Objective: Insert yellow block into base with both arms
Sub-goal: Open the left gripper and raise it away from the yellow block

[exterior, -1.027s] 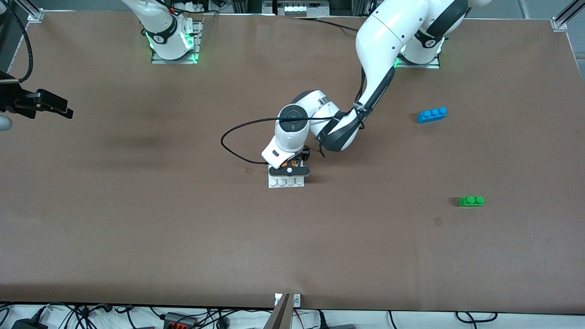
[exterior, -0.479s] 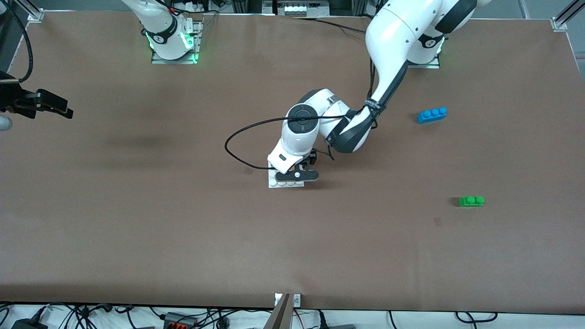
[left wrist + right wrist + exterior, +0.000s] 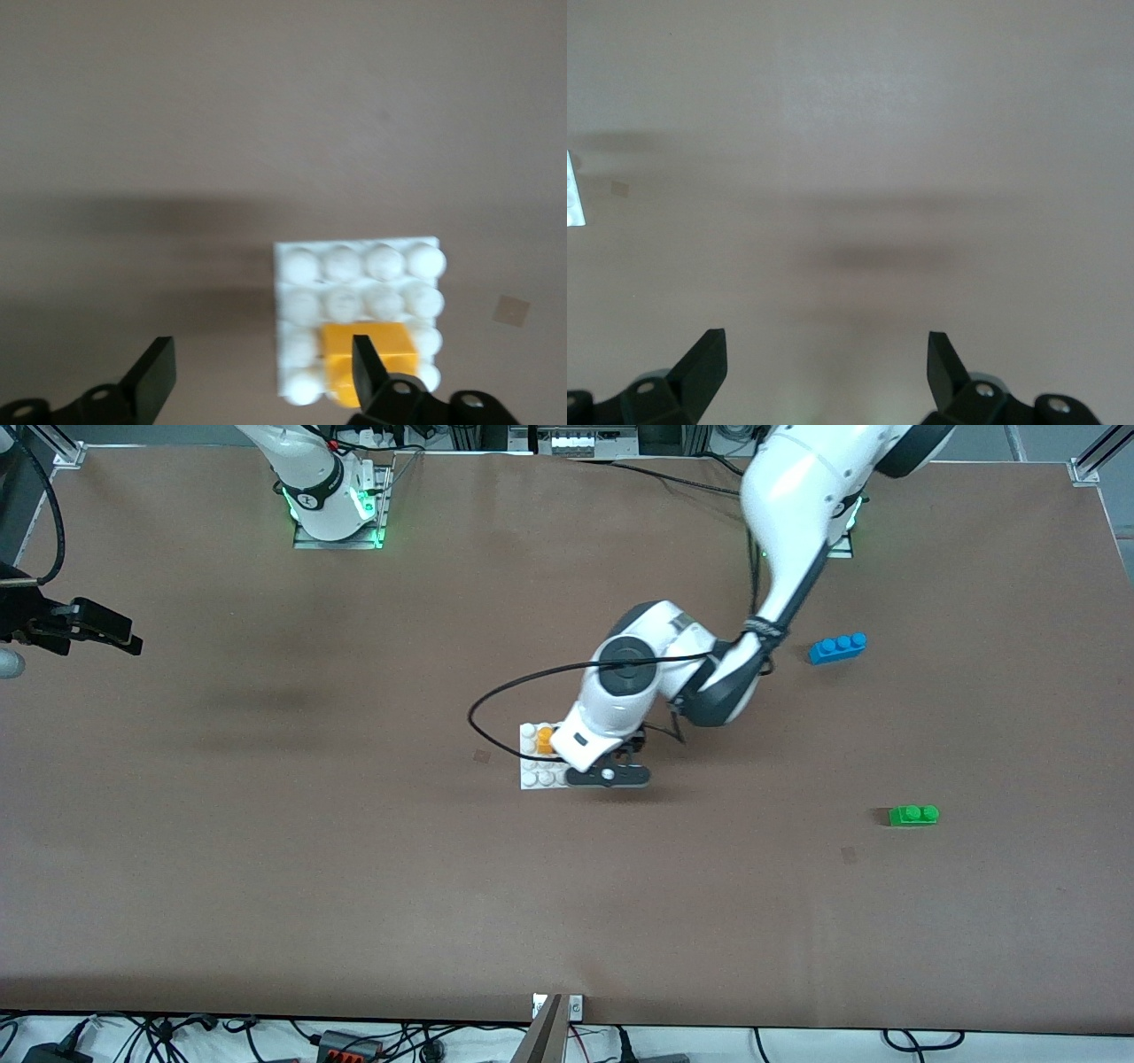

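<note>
Front view shows the flat square white plastic base (image 3: 538,760) with its grid of round studs lying near the middle of the brown table (image 3: 266,850). The small orange-yellow plastic block (image 3: 545,739) sits on the base, pressed among the studs in the part of the plate farther from the front camera, midway between the left and right ends of the plate. The left gripper (image 3: 620,760), on the white jointed left arm reaching in from its base, hangs over the edge of the base that faces the left arm's end of the table, and it covers part of the plate. In the left wrist view its two black fingers (image 3: 156,376) are spread wide with nothing between them; the yellow block (image 3: 369,361) and the white base (image 3: 358,292) lie below, apart from the fingers.

The right gripper (image 3: 104,633) waits over the table edge at the right arm's end, well apart from the base; its fingers (image 3: 702,363) are parted and empty over bare table.

A longer blue three-stud plastic brick (image 3: 837,646) and a green two-stud plastic brick (image 3: 913,815) lie well apart from the base, toward the left arm's end, the green one nearer the front camera.
</note>
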Controlling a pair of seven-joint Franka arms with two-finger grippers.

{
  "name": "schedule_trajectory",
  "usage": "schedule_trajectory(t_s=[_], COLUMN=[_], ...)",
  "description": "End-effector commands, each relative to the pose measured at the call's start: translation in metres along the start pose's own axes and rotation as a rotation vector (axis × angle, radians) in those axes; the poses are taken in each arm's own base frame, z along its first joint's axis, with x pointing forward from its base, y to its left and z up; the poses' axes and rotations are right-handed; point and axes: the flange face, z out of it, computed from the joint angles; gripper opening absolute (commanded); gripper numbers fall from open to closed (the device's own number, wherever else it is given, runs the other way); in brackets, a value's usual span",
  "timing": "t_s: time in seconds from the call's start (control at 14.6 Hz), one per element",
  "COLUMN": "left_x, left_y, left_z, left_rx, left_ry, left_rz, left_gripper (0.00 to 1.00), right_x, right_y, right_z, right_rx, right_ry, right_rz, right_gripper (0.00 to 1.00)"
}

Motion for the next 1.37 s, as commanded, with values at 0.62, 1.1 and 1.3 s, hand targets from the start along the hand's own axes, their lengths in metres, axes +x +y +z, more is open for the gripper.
schedule_trajectory(t_s=[0.62,1.1,1.3], left_x=[-0.013,-0.027,-0.027], left_y=[-0.225,-0.29,-0.3], left_z=[-0.168,-0.247,-0.269], left_rx=[0.109,0.156,0.128], left_ry=[-0.037,-0.036,-0.006], left_rz=[0.004,-0.049,-0.031], left_gripper=[1.0,1.0,1.0], right_x=[0.0,0.0,0.0], right_y=[-0.006,-0.005,-0.005], right_z=[-0.004,-0.004,-0.004], right_rx=[-0.005,-0.006,-0.013], right_ry=[0.007,0.007,0.008], right_rz=[-0.01,-0.009,-0.01], right_gripper=[1.0,1.0,1.0])
